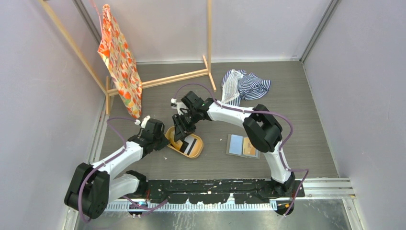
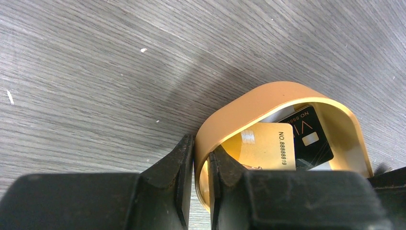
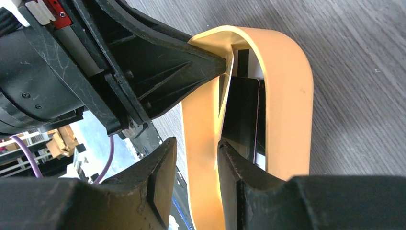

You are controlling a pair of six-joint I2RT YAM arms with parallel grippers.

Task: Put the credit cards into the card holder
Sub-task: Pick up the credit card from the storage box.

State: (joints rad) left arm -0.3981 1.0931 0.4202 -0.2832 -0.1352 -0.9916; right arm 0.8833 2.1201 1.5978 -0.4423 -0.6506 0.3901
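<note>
**Left gripper on tray wall, right at a card**

Left gripper point(image 2: 201, 146), matte black, pinches the smooth oval orange tray point(image 2: 268, 93) by its thin wall. Glossy gold and black credit cards point(image 2: 265, 143) lie inside. Right gripper point(image 3: 195, 146) straddles a gold card; grip unclear. Only the top view shows the flat card holder point(image 1: 236, 145), open near the woodgrain tabletop's point(image 2: 95, 72) near edge.

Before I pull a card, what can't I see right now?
- Card count in the tray: in the left wrist view, jaws of the left gripper cut off the cards; in the top view, the right gripper partly covers them.
- Card faces: the right wrist view shows them edge-on and dark.
- What the card holder holds: top view only, too small.
</note>
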